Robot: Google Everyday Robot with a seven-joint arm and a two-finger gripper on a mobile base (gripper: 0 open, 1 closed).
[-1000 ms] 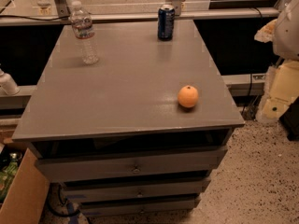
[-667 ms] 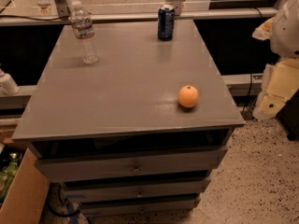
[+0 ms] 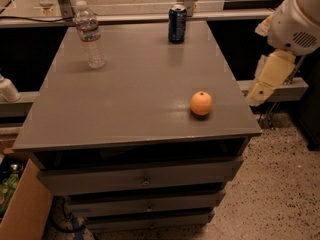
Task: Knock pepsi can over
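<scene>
The pepsi can [image 3: 177, 23] is dark blue with a silver top rim. It stands upright near the far edge of the grey table [image 3: 135, 94], right of centre. My gripper [image 3: 263, 81] is cream-coloured and hangs from the white arm [image 3: 296, 21] just off the table's right edge, level with the table's middle. It is well short of the can, to the can's right and nearer the camera, and touches nothing.
A clear water bottle [image 3: 89, 35] with a white cap stands at the far left of the table. An orange [image 3: 201, 103] lies near the right front corner, close to the gripper. Drawers are below the tabletop. A cardboard box [image 3: 22, 209] sits on the floor at lower left.
My arm and gripper have moved left, closer to the table's right edge. The can, bottle and orange have not moved.
</scene>
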